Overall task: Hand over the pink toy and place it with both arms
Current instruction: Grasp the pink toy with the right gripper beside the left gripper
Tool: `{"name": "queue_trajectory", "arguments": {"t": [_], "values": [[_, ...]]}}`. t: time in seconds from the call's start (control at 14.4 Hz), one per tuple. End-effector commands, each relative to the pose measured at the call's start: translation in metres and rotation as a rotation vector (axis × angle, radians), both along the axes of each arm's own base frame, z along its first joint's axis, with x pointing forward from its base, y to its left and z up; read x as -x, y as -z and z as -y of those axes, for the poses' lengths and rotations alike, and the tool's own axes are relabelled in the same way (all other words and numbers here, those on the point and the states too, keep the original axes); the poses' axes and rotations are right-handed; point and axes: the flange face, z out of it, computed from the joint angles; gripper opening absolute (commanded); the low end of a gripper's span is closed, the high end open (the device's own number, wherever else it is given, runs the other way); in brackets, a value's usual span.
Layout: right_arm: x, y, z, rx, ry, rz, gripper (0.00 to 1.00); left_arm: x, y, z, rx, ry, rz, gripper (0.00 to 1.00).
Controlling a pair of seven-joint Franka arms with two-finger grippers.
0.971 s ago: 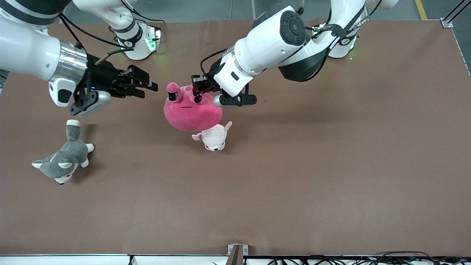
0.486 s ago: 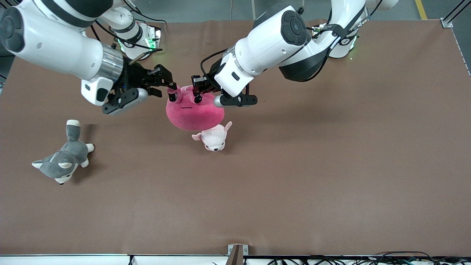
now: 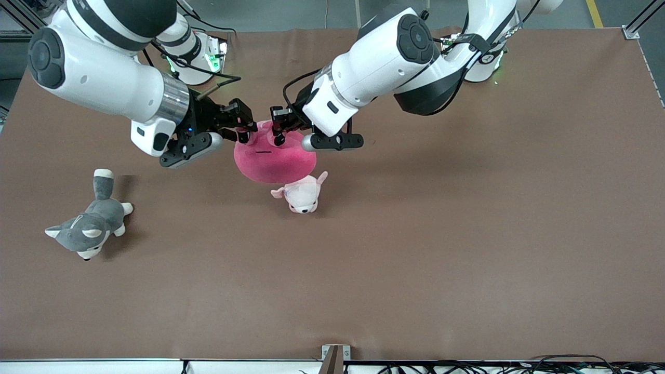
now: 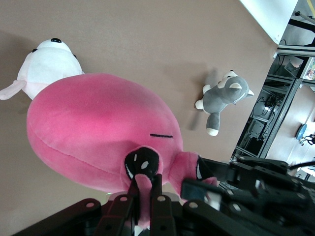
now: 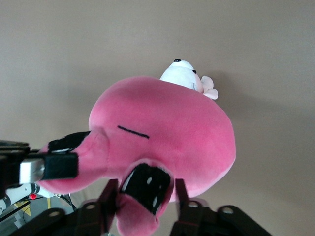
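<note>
While my left end effector (image 3: 278, 127) is pinching one eye stalk of the pink toy (image 3: 274, 158), hanging above the small pale plush (image 3: 301, 195), my right end effector (image 3: 243, 124) is straddling the other stalk, fingers parted, not yet clamped.

Pink toy (image 3: 274, 158): upper part covered by both grippers in the front view. Pale pink plush (image 3: 300, 194): partly hidden under the pink toy; cut off by it in both wrist views.
</note>
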Motion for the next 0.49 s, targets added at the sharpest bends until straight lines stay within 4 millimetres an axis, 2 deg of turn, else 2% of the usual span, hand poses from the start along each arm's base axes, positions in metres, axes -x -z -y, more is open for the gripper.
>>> {"name": "queue_trajectory", "arguments": {"t": [0.0, 0.07, 0.28, 0.35, 0.42], "values": [[0.002, 0.002, -0.007, 0.008, -0.003, 0.003, 0.01, -0.001, -0.009, 0.0, 0.008, -0.006, 0.019, 0.01], [0.002, 0.003, -0.008, 0.014, -0.003, 0.004, 0.0, 0.001, -0.01, 0.001, 0.004, -0.002, 0.028, 0.01], [-0.004, 0.001, 0.004, 0.038, 0.006, 0.018, 0.0, 0.001, -0.009, 0.001, 0.0, 0.0, 0.03, 0.02], [-0.004, -0.001, 0.007, 0.038, 0.006, 0.02, 0.0, 0.0, -0.011, 0.0, 0.003, -0.003, 0.03, 0.21], [-0.007, -0.003, 0.017, 0.039, 0.02, 0.02, 0.0, 0.0, -0.012, -0.001, 0.002, -0.003, 0.035, 0.72]]}}
